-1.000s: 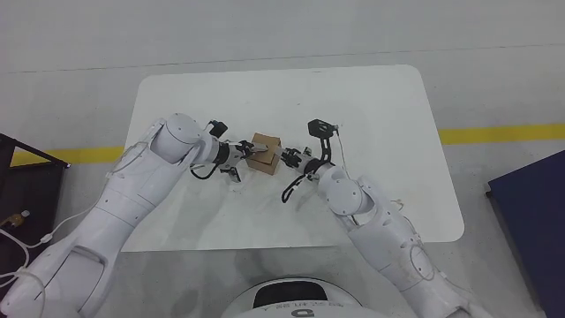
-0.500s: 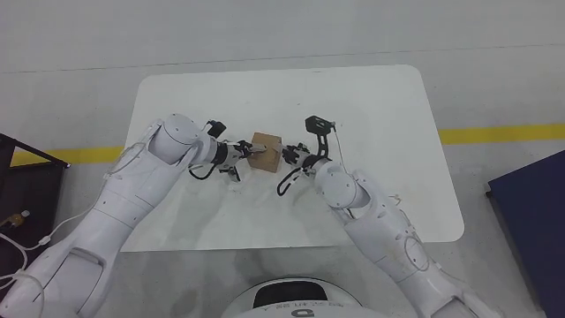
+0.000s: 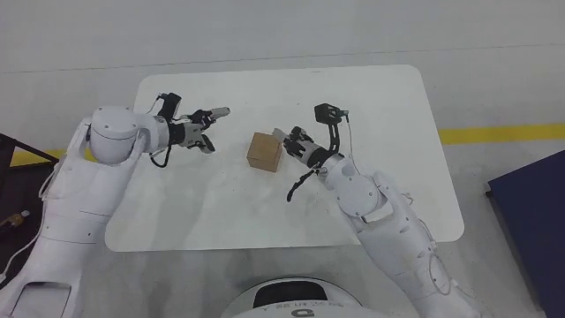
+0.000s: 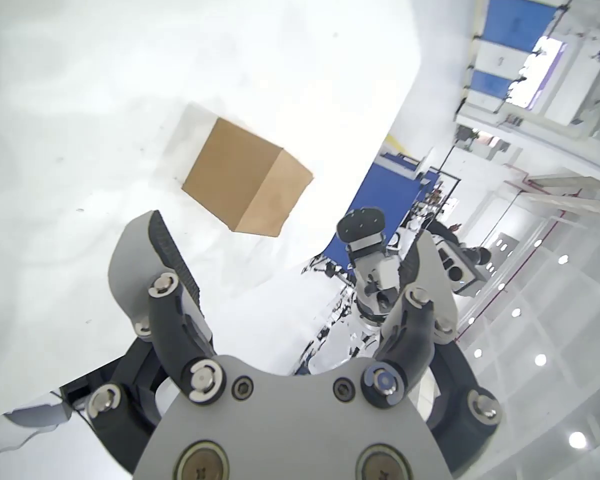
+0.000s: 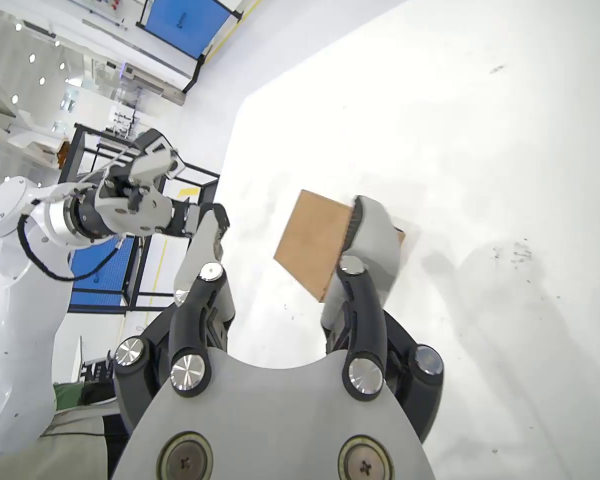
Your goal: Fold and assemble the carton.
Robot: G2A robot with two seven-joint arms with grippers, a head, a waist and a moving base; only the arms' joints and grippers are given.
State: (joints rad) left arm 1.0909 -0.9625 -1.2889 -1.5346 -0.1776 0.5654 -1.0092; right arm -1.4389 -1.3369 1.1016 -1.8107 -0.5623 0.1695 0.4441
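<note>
Nearest us, our right gripper [image 5: 288, 212] stands wide open, one finger [image 5: 375, 247] at the edge of the carton [image 3: 265, 151]; we cannot tell if it touches. The carton sits as a closed brown cube near the middle of the white table [image 3: 380, 106], and beyond it our left gripper [image 4: 287, 229] hangs wide open, well apart. We judge the folding nearly done, so any last press should be square and gentle, lest the light carton skid.

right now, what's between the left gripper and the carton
Nothing stands there: a bare stretch of table lies between the left gripper and the carton, as the top view shows.
</note>
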